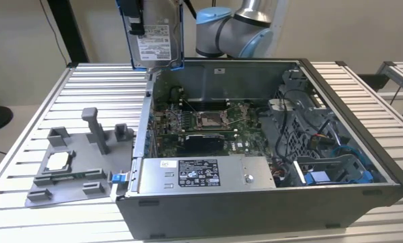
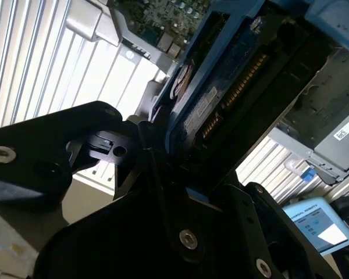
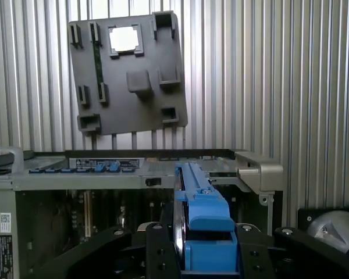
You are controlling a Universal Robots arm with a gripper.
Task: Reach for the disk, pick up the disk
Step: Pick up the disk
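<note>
The disk (image 1: 154, 38) is dull silver metal with a white paper label and a smooth blue plastic frame. The hand (image 3: 206, 250) is matt black. The surface (image 1: 33, 96) is ribbed pale metal with a soft sheen; the tray (image 1: 70, 188) looks matt grey plastic.

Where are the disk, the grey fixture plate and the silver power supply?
the disk (image 1: 154, 43): exterior view, white label.
the grey fixture plate (image 3: 128, 113): first wrist view, bare middle.
the silver power supply (image 1: 235, 169): exterior view, bare top.

Silver blue-framed disk (image 1: 157, 35), pale ribbed table (image 1: 53, 86)
</note>
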